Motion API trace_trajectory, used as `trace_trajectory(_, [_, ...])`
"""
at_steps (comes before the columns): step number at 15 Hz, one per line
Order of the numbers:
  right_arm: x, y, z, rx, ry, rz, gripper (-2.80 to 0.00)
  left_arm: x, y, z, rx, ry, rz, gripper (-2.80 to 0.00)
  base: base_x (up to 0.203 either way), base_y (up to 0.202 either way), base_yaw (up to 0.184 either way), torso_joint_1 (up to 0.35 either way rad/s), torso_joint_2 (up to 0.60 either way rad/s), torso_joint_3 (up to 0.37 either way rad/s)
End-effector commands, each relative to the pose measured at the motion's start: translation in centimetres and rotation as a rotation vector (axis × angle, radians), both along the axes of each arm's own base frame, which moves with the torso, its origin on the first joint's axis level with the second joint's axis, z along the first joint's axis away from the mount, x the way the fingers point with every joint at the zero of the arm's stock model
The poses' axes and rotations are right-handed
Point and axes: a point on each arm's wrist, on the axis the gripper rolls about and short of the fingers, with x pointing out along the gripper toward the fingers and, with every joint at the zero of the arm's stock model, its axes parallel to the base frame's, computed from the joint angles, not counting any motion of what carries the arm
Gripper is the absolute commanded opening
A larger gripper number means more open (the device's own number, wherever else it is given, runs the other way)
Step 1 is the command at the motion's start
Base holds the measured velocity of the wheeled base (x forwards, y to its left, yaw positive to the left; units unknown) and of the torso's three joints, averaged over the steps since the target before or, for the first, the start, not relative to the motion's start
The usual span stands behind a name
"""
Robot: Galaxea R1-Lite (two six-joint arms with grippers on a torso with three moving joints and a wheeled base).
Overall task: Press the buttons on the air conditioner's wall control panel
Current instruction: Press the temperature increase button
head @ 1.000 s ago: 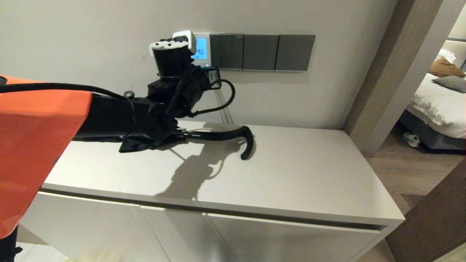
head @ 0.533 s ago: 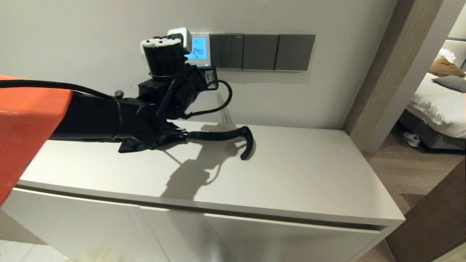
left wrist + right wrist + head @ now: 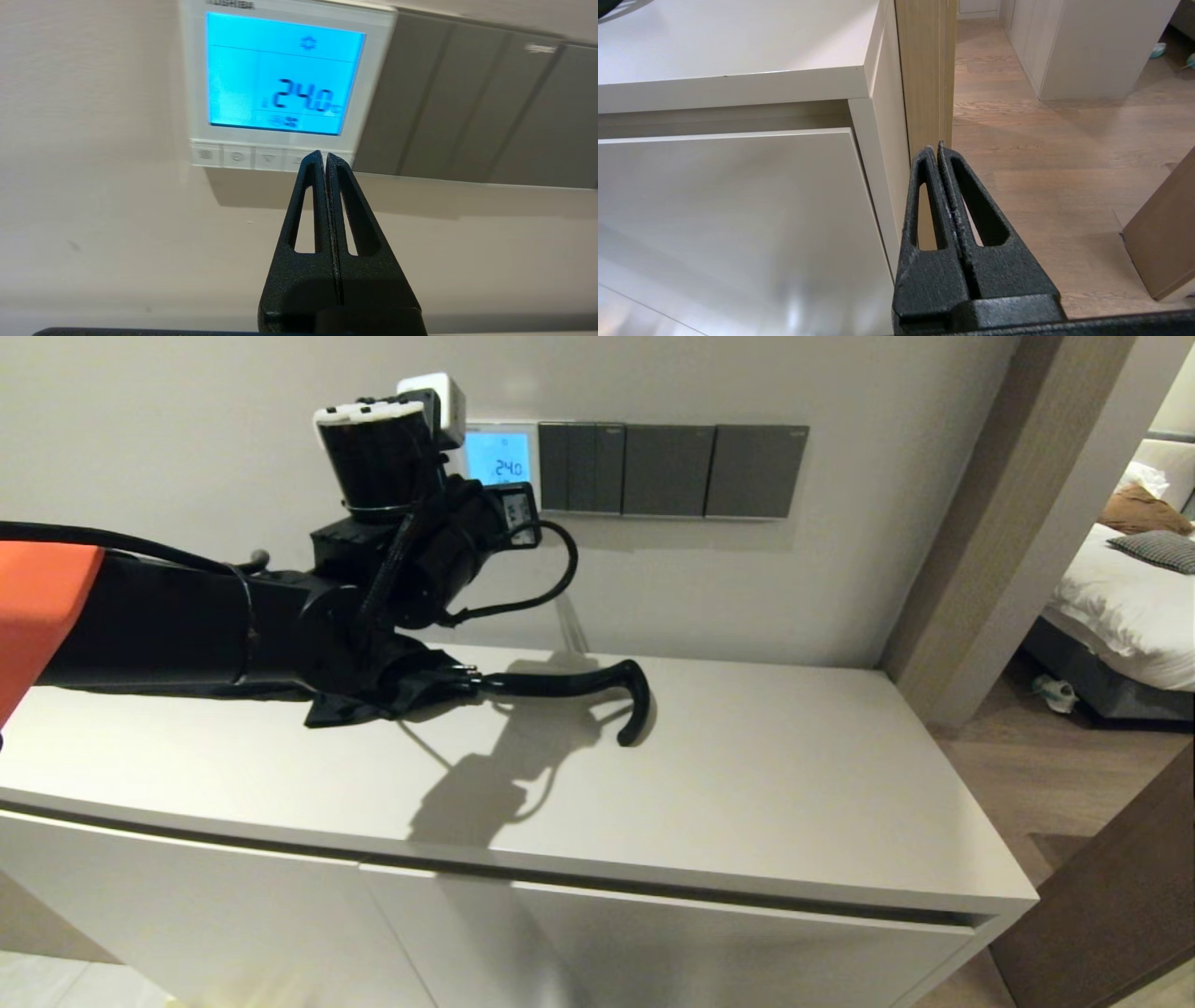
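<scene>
Left gripper (image 3: 324,156), fingers pressed together and empty, points at the buttons (image 3: 252,157) under the panel (image 3: 285,74) screen. Row runs sideways; tips sit near its right end.

The head view looks down from high up and farther back, with the wall control panel (image 3: 501,462) at upper centre above the white cabinet (image 3: 747,784). The left wrist view faces the same panel (image 3: 285,84) close up, filling the upper middle. The right wrist view looks low along the cabinet's (image 3: 738,70) corner toward the wooden floor (image 3: 1064,154).
</scene>
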Motion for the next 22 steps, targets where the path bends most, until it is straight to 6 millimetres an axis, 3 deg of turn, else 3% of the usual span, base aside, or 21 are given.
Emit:
trace_trajectory(1, [0.0,0.0,-0.1,0.000,0.004,0.000,-2.80,1.0,0.5,-0.4,0.001,0.002,0.024,-2.80,0.000,0.000,0.000,0.000,0.00,0.000])
trace_trajectory(5, [0.0,0.0,-0.1,0.000,0.003,0.000,-2.80,2.5,1.3,-1.1,0.021,-0.001,0.055,-2.80,0.000,0.000,0.000,0.000,0.00,0.000])
trace_trajectory(22, [0.0,0.0,-0.1,0.000,0.004,0.000,-2.80,2.6,2.1,-1.2,0.048,0.001,0.080,-2.80,0.000,0.000,0.000,0.000,0.00,0.000])
